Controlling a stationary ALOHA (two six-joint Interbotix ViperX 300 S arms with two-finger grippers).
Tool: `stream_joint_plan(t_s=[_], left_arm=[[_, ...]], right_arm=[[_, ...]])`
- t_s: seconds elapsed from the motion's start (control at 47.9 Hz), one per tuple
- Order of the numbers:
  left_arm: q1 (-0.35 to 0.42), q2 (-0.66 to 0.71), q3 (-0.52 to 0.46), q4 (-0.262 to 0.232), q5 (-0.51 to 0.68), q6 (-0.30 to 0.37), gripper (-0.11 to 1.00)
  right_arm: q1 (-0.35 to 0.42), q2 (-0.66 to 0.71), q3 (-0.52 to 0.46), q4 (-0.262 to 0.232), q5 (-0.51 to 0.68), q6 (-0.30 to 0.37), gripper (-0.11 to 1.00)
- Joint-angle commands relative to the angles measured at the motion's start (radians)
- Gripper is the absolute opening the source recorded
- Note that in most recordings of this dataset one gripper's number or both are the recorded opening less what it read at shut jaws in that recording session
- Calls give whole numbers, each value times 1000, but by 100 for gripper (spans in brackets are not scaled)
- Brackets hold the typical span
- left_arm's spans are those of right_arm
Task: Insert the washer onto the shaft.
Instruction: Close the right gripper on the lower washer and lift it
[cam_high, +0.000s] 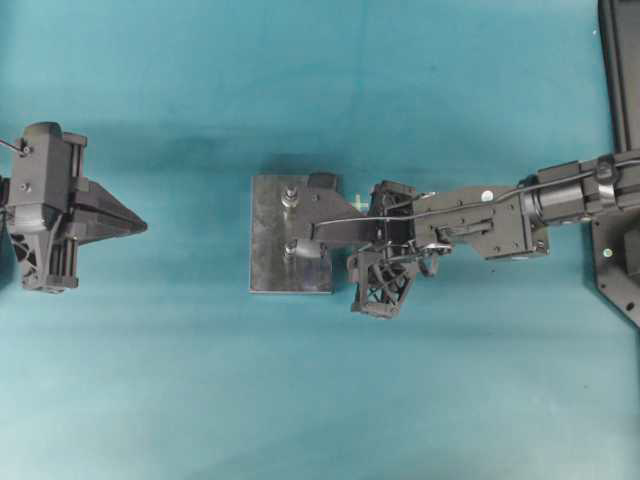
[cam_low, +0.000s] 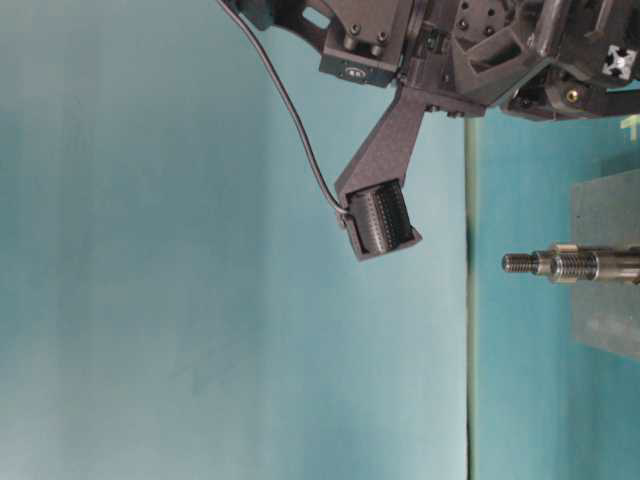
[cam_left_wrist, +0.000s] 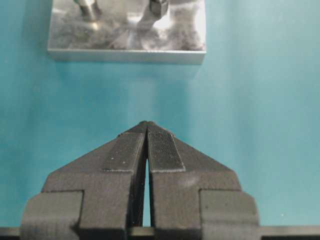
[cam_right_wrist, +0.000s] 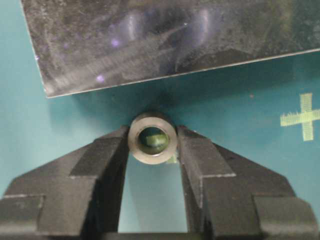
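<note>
The left gripper (cam_left_wrist: 146, 131), jaws pressed together at the tips, hovers over teal cloth (cam_left_wrist: 260, 110) near a metal plate (cam_left_wrist: 125, 42).

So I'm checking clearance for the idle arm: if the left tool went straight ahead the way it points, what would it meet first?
Probably the near edge of the metal plate that carries the shafts. The left tool, its fingers together, points at it across bare teal table; its height above the table is unclear.
</note>
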Motion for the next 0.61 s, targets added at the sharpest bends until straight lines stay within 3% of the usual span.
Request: stream_joint_plan(t_s=[0.0,0.272,0.585], left_arm=[[0,-2,-20,3,-6,2,0],[0,-3,-20,3,-6,2,0],[0,-2,-21,3,-6,2,0]], right_arm=[[-25,-52,-5,-6,21,14,34],[-20,-138,-74,-18,69,5,34],[0,-86,-235,-18,114,-6,34]])
